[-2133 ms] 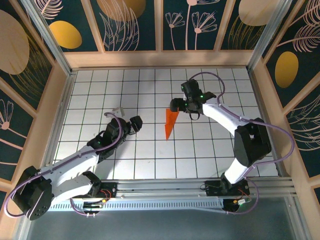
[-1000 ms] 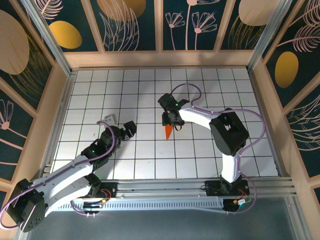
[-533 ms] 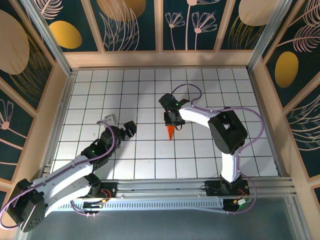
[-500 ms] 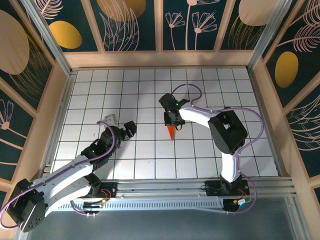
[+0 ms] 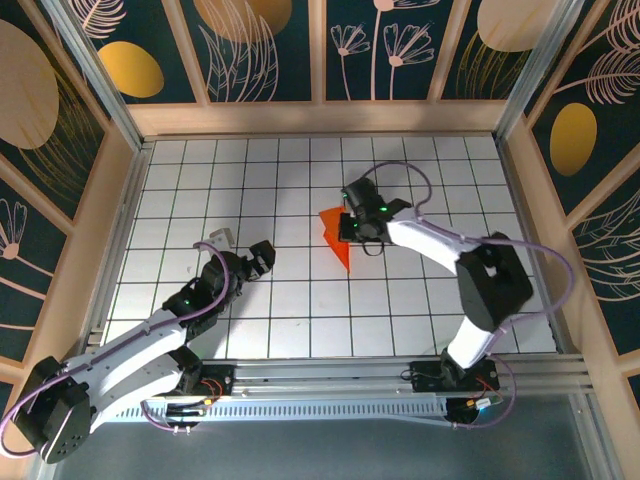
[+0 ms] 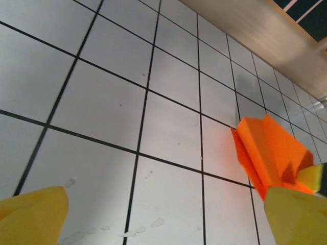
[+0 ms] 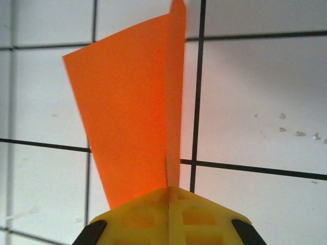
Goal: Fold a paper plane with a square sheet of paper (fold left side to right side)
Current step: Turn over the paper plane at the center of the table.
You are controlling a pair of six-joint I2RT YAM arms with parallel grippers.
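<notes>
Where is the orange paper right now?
Seen from above, the orange paper is near the table's middle, pinched by the right gripper; the left gripper is off to its left.

You are in a robot lab cell. Wood-framed dark floral panels (image 5: 265,50) wall your white, black-gridded table (image 5: 250,170), fronted by an aluminium mounting rail (image 5: 330,373).

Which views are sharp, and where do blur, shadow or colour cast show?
Top external: sharp, evenly lit, soft shadows under the arms. Left wrist: the yellow fingers in the near corners are blurred; the orange paper tints the tile beside it reddish. Right wrist: paper edges clear, faint orange cast on the neighbouring tile.
</notes>
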